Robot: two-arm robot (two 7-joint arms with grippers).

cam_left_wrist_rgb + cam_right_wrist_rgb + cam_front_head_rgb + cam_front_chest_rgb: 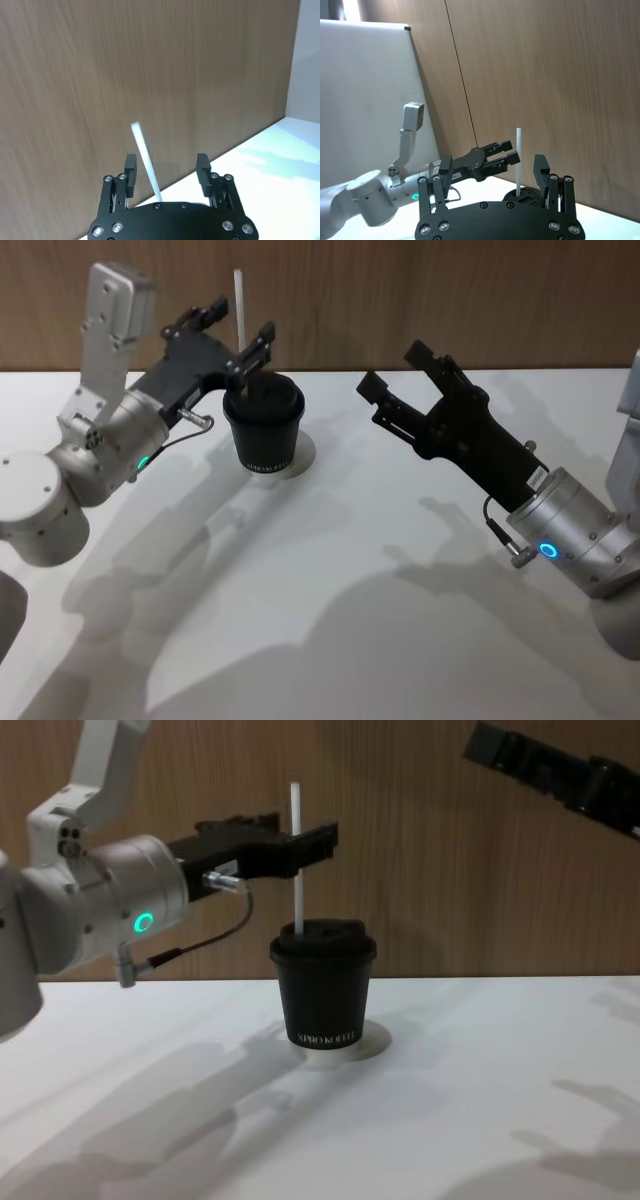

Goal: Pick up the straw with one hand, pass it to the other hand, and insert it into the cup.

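White straw (pixel 296 850) upright in cup (pixel 322 990), between left end effector's (pixel 238 332) parted fingers.

white straw (pixel 296 860) upright in lidded black cup (pixel 323 990), on table

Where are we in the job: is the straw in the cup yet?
Looks nearly done. The straw stands upright with its lower end in the lid of the cup. The left gripper sits around the straw with its jaws open, not pinching it. The right gripper hangs open, away to the cup's right. Left: draw the left arm back without knocking the straw.
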